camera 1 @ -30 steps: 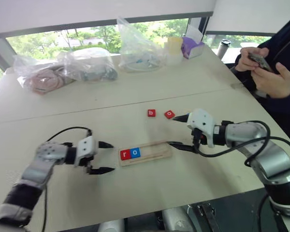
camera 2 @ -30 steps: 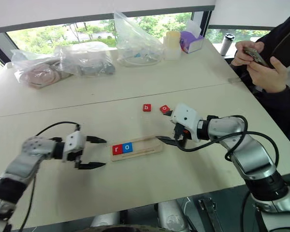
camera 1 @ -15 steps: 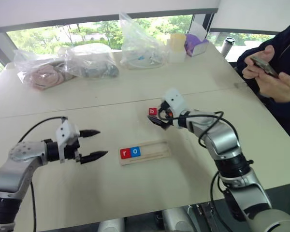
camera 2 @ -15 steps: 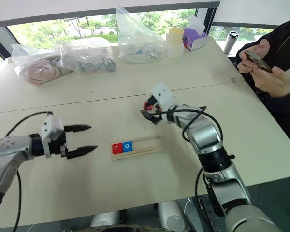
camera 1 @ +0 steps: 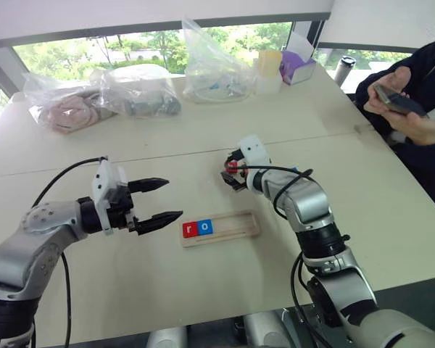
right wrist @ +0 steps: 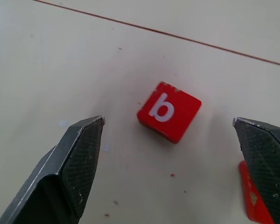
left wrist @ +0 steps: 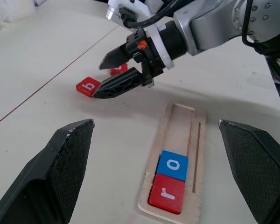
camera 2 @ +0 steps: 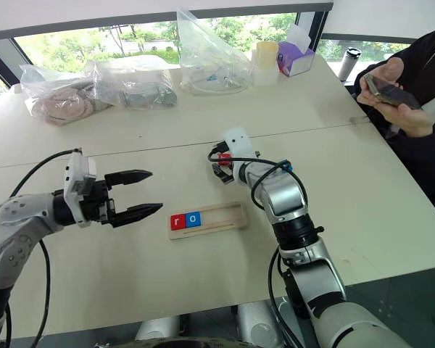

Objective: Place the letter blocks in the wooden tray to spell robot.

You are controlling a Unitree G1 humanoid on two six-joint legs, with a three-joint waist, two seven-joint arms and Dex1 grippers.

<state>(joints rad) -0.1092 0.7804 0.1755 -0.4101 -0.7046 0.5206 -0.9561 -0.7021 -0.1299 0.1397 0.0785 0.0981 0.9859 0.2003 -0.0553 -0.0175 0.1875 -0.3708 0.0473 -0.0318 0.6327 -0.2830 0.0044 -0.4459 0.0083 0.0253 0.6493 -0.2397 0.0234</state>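
Observation:
The wooden tray lies mid-table with a red r block and a blue o block side by side at its left end. Beyond the tray, my right gripper is open and points down at a red b block, which lies on the table between its fingers, untouched. Another red block sits close beside it, partly hidden by a finger. My left gripper hovers open and empty just left of the tray, pointing at it.
Clear plastic bags of items, a cup and a purple tissue box line the table's far side. A person holding a phone sits at the right edge. A seam crosses the tabletop.
My right gripper swung from the tray's right end to the loose red blocks and now straddles the b block. My left gripper rose.

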